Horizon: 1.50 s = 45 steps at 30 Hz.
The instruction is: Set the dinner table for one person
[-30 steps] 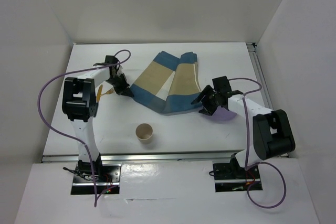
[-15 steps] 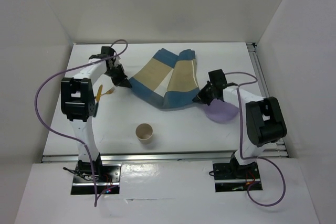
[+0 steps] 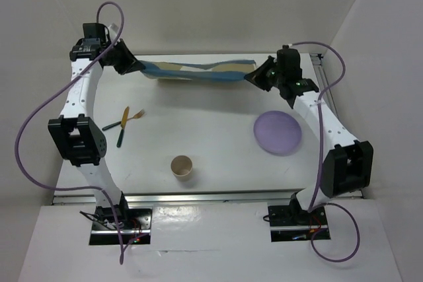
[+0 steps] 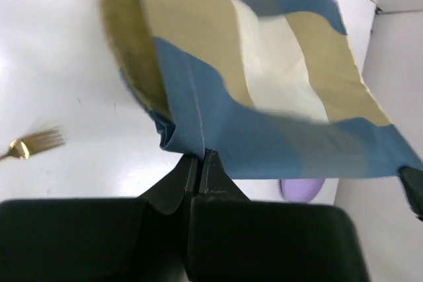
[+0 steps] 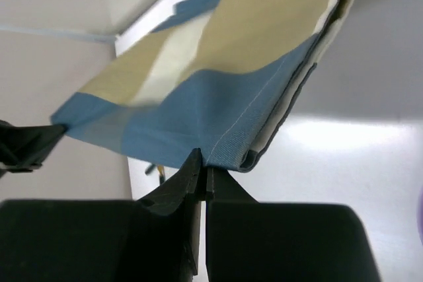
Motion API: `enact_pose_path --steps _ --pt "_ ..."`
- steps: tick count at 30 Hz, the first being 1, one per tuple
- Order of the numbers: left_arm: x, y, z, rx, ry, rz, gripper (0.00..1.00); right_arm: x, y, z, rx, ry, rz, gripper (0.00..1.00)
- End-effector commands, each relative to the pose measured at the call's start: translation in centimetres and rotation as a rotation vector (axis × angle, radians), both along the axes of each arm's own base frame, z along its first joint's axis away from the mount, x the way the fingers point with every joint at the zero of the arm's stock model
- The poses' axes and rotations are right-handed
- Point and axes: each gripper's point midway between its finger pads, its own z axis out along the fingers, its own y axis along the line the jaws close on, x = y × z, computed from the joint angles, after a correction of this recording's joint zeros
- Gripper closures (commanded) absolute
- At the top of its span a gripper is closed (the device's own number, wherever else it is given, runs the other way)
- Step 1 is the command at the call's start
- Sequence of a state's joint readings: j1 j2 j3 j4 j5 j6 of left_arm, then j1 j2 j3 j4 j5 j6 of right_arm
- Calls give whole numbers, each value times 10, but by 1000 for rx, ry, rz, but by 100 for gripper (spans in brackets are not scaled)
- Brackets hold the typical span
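Note:
A blue-and-tan striped placemat (image 3: 198, 71) hangs stretched in the air above the far part of the white dinner table (image 3: 211, 143). My left gripper (image 3: 134, 66) is shut on its left corner and my right gripper (image 3: 252, 76) is shut on its right corner. In the left wrist view the cloth (image 4: 264, 90) fans out from the shut left gripper (image 4: 200, 155), sagging. In the right wrist view the folded blue hem (image 5: 218, 117) sits pinched in the right gripper (image 5: 203, 165).
A purple plate (image 3: 277, 132) lies at the right. A tan paper cup (image 3: 182, 166) stands near the front. A gold fork (image 3: 134, 116) and a gold knife, both dark-handled, lie at the left. White walls close in the table.
The right gripper shut on the placemat's right corner. Both arms rose and swung outward toward the back, lifting the crumpled cloth off the table and pulling it taut.

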<state>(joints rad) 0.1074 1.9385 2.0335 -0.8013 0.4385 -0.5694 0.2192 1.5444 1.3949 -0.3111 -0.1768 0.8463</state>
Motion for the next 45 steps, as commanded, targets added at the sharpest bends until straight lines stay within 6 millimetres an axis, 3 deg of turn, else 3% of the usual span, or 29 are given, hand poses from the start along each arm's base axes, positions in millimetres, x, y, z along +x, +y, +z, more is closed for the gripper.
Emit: enact_pose_path --steps 1,2,5,7,10,13,16,17,18,19,20,21,22,23,24,25,27,29,32,33,34,36,37,38,39,40,41,44,45 --pt "-40 -2 -30 6 111 -29 100 -40 -12 -36 -42 107 4 100" --pt "-52 -4 -27 7 103 -29 100 -49 -14 -46 -48 133 4 100" --pt "-79 -4 -54 16 158 -27 100 -82 -18 -68 -61 191 14 100" --pt "-88 -5 -45 19 133 -27 100 -93 -22 -64 -63 178 6 100" --pt "-89 -2 -44 36 126 -12 100 -98 -23 -66 -86 176 21 100" --pt "-73 -2 -39 24 113 -13 100 -86 -18 -69 -97 187 53 100" --pt "-49 -2 -35 0 98 -3 100 -61 -11 -56 -102 129 74 100" --pt "-41 -2 -33 -7 93 5 100 -48 -8 -67 -114 146 81 100" --pt "-24 -2 -28 -13 70 -3 100 -28 -7 -44 -94 82 78 100" --pt "-14 -3 -23 -32 59 0 100 -16 -1 -38 -91 59 102 100" --pt "-5 -4 -18 -48 53 1 100 7 -8 -53 -96 92 92 100" --pt "8 -3 9 -41 -12 0 100 33 -5 -10 -75 -7 91 100" --pt "23 2 -1 -56 9 9 100 46 -2 -1 -77 -28 103 100" --pt "30 -1 7 -72 -15 -11 100 67 -3 -12 -80 -8 95 100" --pt "36 -5 19 -90 -52 -38 100 78 1 3 -70 -40 104 100" --pt "42 -10 47 -131 -144 -97 100 90 3 44 -60 -129 101 100" --pt "45 -8 56 -152 -186 -123 100 100 1 58 -51 -172 101 100" --pt "39 -7 60 -155 -205 -143 100 93 5 55 -40 -176 126 100" --pt "17 -4 38 -164 -141 -141 100 67 7 19 -39 -128 145 100" --pt "7 -1 44 -151 -159 -140 100 54 6 21 -35 -132 154 100" --pt "-5 -3 13 -171 -77 -133 100 39 7 -15 -30 -76 176 100" --pt "-21 -7 -2 -185 -46 -136 100 10 21 -38 -36 -47 248 100" --pt "-35 -10 0 -186 -43 -136 100 -5 26 -36 -28 -65 272 100" --pt "-49 -12 -27 -203 26 -129 100 -27 27 -76 -39 20 298 100" --pt "-58 -11 -38 -184 47 -124 100 -39 33 -87 -42 48 319 100" --pt "-66 -9 -50 -174 84 -104 100 -57 32 -113 -66 126 324 86" --pt "-79 -5 -72 -145 147 -78 69 -66 31 -121 -77 156 322 74" --pt "-94 -2 -84 -108 206 -73 30 -85 25 -141 -135 229 314 44" --pt "-95 0 -86 -97 217 -76 25 -90 24 -146 -161 245 318 29"
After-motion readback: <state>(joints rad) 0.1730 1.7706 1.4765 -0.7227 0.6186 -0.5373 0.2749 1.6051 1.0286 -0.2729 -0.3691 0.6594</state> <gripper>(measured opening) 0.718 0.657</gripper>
